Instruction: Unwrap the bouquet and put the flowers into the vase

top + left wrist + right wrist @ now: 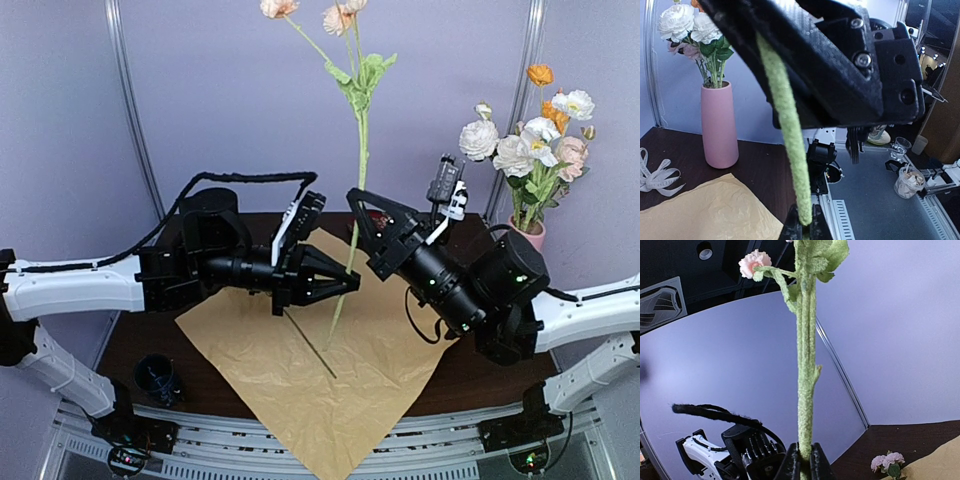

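Left gripper [350, 279] and right gripper [353, 197] both pinch one flower [363, 130] by its stem, upright at frame centre. Vase [531, 233] stands at right, holding other blooms. Risk: unmatched arm motion bends or snaps the stem; crowded vase mouth blocks insertion.

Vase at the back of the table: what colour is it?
Plain pink, no pattern; the vase shows best in the left wrist view.

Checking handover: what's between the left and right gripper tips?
Only the flower stem, clamped by left gripper and right gripper; top view shows it.
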Tool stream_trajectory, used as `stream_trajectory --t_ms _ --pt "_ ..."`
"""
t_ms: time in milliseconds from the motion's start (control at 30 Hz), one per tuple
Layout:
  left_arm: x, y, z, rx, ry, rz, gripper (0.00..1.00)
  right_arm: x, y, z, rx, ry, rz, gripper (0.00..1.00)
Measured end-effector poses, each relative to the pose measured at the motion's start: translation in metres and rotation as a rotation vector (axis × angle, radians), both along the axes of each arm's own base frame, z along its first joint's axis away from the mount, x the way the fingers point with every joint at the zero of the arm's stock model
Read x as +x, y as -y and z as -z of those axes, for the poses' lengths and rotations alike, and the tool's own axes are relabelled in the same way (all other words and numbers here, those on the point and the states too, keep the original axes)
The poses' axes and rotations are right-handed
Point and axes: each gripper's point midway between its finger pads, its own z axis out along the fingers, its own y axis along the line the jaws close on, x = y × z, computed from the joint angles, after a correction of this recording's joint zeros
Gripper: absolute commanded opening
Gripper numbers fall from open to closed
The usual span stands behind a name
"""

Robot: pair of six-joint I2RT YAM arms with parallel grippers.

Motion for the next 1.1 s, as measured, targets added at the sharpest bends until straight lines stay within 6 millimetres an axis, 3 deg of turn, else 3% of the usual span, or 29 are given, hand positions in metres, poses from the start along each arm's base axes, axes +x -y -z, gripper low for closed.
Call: stream_trajectory --t_ms 33,100,200,433,500,600,767,867,900,1000,1033,1100 --pt "0.002 0.001 0.001 0.002 0.0 -0.003 0.0 -0.003 0.001 -0.001 -0.01 -0.001 -0.004 0.33" --pt "0.002 0.002 0.004 0.012 -0.002 -0.004 0.0 -0.003 0.004 0.0 -0.052 -0.014 -0.001 0.45" --pt "0.001 0.002 0.008 0.025 0.001 0.0 0.0 -0.002 0.012 -0.012 -0.113 -0.035 0.012 0.55" --pt "-0.002 0.004 0.013 0.053 0.015 0.019 0.0 -0.004 0.04 -0.073 -0.184 -0.051 0.024 0.56" --pt "-0.004 0.007 0.014 0.06 0.021 0.027 0.0 -0.003 0.046 -0.081 -0.205 -0.06 0.03 0.55" --pt "-0.007 0.01 0.015 0.061 0.034 0.04 0.0 0.002 0.048 -0.077 -0.259 -0.082 0.042 0.49" --pt "-0.014 0.014 0.013 0.074 0.048 0.059 0.0 0.01 0.039 -0.053 -0.363 -0.122 0.056 0.24" --pt "-0.016 0.014 0.016 0.09 0.051 0.063 0.0 0.011 0.035 -0.043 -0.401 -0.14 0.046 0.01" --pt "-0.016 0.015 0.017 0.094 0.052 0.062 0.13 0.01 0.035 -0.042 -0.403 -0.149 0.039 0.0" --pt "-0.01 0.016 0.02 0.104 0.069 0.034 0.89 0.008 0.036 -0.045 -0.422 -0.144 0.032 0.0" --pt "-0.008 0.016 0.021 0.111 0.071 0.02 0.97 0.008 0.039 -0.047 -0.43 -0.143 0.038 0.0" --pt "-0.003 0.017 0.023 0.123 0.074 -0.015 0.98 0.009 0.047 -0.051 -0.457 -0.138 0.061 0.0"
